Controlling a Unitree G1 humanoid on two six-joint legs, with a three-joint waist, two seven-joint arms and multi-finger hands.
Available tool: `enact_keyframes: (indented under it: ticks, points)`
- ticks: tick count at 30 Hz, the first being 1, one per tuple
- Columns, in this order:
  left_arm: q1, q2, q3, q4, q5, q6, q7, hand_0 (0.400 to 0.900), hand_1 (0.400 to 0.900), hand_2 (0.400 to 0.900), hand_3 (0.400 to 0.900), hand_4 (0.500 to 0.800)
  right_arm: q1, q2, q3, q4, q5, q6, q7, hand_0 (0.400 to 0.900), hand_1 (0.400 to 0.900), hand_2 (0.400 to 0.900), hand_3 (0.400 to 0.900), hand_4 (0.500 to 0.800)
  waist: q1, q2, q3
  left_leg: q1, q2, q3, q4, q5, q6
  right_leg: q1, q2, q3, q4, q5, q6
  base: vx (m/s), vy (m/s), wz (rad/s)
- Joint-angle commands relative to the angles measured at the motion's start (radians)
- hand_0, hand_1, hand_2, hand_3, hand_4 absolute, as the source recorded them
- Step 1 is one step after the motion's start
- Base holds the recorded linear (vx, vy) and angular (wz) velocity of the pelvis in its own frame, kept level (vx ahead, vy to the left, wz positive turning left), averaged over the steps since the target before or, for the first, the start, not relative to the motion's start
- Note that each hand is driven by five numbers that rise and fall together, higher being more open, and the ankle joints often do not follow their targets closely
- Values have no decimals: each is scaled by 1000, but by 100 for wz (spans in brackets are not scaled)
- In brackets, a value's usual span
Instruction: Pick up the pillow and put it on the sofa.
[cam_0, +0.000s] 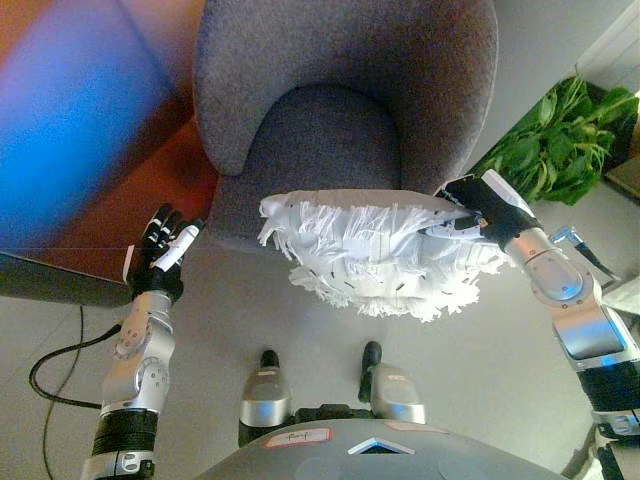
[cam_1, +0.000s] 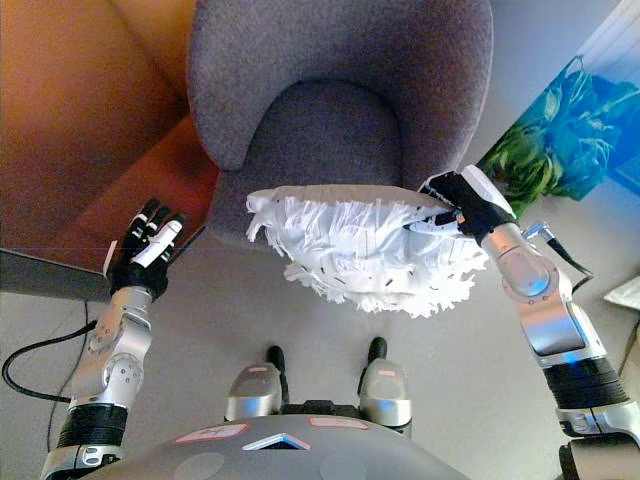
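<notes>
Close ahead stands the grey sofa (cam_0: 340, 110); the right hand (cam_0: 480, 212) pinches the fringed white pillow (cam_0: 375, 250), the left hand (cam_0: 165, 250) spread idle. One-sided grip: it may sag, slip.

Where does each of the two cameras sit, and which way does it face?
Left eye view: on the robot's head, looking down at the grey sofa; both arms show, left hand open.
Right eye view: slightly to the side, facing the same way; right hand grips the white fringed pillow at its edge.
Shared: sofa, pillow, both hands, green plant.
</notes>
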Motion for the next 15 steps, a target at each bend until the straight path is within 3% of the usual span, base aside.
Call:
enact_keyframes:
  ticks: [1, 8, 15]
  points:
    - [13, 69, 21, -16, 34, -63, -30, 900, 900, 900, 900, 800, -226, -58, -101, -106, 105, -98, -40, 400, 400, 400, 400, 500, 31, -57, -142, -52, 23, 30, 101, 59, 23, 28, -54, -35, -118, 131, 22, 89, 61, 4]
    - [33, 88, 28, -29, 18, -38, -50, 900, 900, 900, 900, 800, -397, -174, -26, 7, 150, -57, -6, 400, 400, 400, 400, 500, 70, -77, -152, -48, 25, 15, 87, 71, 15, 45, -55, -58, -125, 129, 26, 86, 50, 7]
    - [63, 138, 19, -98, 11, 1, -82, 900, 900, 900, 900, 800, -685, -277, 193, 318, 162, -62, 59, 400, 400, 400, 400, 500, 142, -126, -147, -59, 32, -16, 65, 84, 6, 59, -54, -99, -138, 133, 34, 75, -9, 14]
